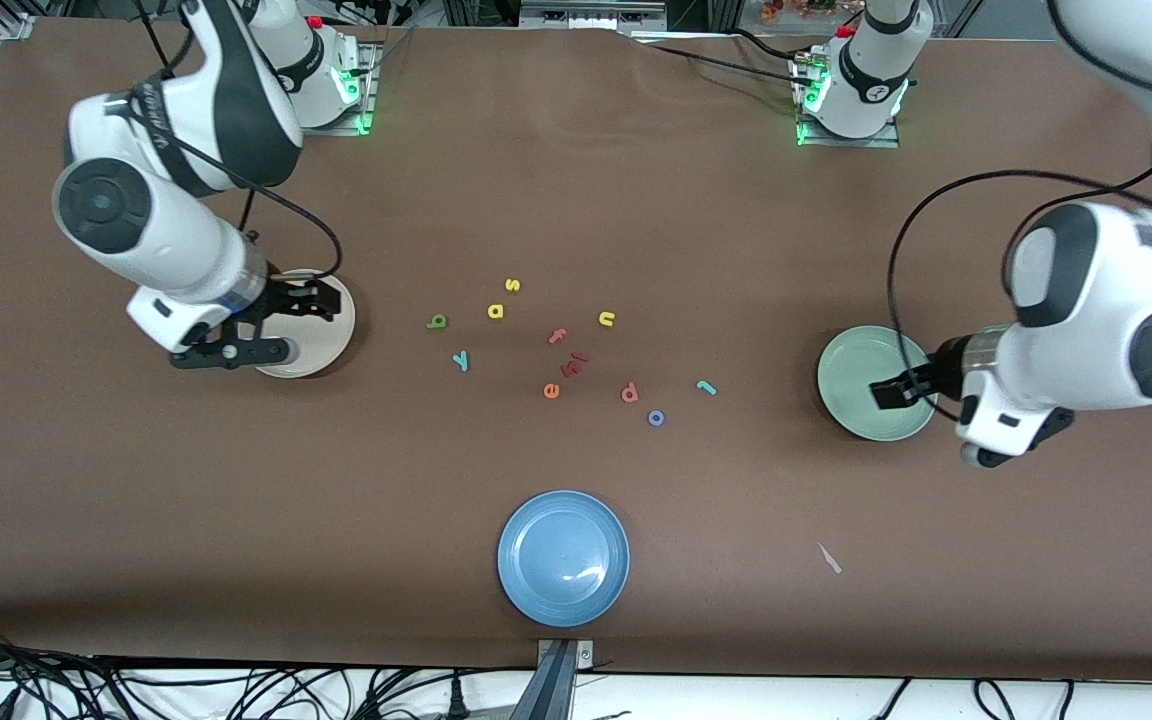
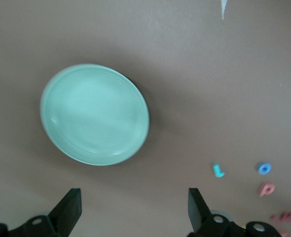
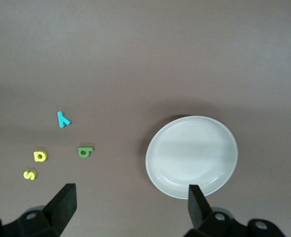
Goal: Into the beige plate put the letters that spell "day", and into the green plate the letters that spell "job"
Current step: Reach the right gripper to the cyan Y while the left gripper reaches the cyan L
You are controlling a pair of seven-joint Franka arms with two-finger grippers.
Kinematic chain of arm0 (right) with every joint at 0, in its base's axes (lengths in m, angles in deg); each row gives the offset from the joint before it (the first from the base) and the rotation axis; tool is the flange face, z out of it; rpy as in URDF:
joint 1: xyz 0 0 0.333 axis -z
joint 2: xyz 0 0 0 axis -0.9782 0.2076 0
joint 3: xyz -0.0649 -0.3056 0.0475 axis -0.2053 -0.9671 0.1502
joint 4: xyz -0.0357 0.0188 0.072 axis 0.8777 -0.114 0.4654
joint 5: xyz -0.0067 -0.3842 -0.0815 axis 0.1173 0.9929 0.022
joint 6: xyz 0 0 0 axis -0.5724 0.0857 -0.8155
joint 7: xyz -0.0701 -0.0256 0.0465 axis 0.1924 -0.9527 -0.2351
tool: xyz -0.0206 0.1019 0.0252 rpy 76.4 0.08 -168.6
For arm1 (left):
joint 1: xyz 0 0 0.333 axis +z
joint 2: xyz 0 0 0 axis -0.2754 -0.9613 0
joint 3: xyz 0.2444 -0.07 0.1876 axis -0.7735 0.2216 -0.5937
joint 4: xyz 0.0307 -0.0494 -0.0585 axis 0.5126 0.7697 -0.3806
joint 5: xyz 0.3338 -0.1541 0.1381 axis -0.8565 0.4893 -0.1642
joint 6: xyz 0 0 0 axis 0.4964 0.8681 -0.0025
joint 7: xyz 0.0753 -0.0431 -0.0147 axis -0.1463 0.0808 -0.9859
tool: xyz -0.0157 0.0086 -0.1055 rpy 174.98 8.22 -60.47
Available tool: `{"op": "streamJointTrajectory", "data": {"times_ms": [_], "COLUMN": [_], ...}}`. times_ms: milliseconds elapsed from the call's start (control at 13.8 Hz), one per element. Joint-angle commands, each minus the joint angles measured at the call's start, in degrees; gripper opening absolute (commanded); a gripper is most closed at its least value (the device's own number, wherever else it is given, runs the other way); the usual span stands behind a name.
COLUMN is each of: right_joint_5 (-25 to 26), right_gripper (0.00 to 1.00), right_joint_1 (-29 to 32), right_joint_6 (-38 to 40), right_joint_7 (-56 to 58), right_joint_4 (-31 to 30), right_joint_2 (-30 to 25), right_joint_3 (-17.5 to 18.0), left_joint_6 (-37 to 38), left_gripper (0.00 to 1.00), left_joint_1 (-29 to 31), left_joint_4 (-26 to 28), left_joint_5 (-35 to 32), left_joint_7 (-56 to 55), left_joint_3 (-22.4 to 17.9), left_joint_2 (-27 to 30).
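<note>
Beige plate [image 3: 191, 156] holds nothing; right gripper [image 1: 281, 312] hangs over it, jaws spread, nothing between them. Green plate [image 2: 94, 114] also bare inside; left gripper [image 1: 898, 390] hangs over it, jaws spread wide, nothing pinched.

All letters lie on the table [image 1: 576, 200] between the two plates, clear of both sets of jaws. Green b [image 1: 437, 321], teal y [image 1: 461, 360], yellow a [image 1: 495, 311] sit toward the right gripper. Teal j [image 1: 705, 387], blue o [image 1: 655, 418], pink p [image 1: 629, 393] sit toward the left gripper. Blue plate [image 1: 563, 557] holds nothing.

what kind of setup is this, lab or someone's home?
Most likely a robotics lab bench: two bolted-down arms share a brown-covered table with metal framing at its edge, loose cables along its near edge, and only staged props, foam letters and plain plates.
</note>
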Motion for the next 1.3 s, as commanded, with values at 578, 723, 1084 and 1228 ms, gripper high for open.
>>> {"op": "streamJointTrajectory", "data": {"times_ms": [578,723,1084,1228], "right_joint_5": [-0.7,-0.7,-0.7,-0.7], "right_gripper": [0.99,0.83,0.68,0.66], "right_joint_1": [-10.6,-11.9,-13.2,-14.1], "right_joint_6": [-22.3,-29.1,-39.3,-39.4], "right_joint_7": [-19.4,-20.5,-22.3,-22.3], "right_joint_4": [-4.1,-7.3,-11.9,-11.9], "right_joint_2": [15.6,16.7,18.5,18.9], "right_joint_3": [-0.3,-0.3,-0.3,-0.3], "left_joint_6": [-26.4,-28.0,-28.1,-28.2], "left_gripper": [0.99,0.99,0.91,0.82], "left_joint_1": [-10.5,-12.3,-12.8,-12.8], "left_joint_4": [3.4,7.5,12.1,13.8], "left_joint_5": [5.6,6.4,6.5,6.5], "left_joint_7": [-28.4,-31.3,-36.8,-37.1], "left_joint_3": [-0.4,-0.1,4.1,4.5], "left_joint_2": [-14.0,-13.4,-12.6,-11.8]}}
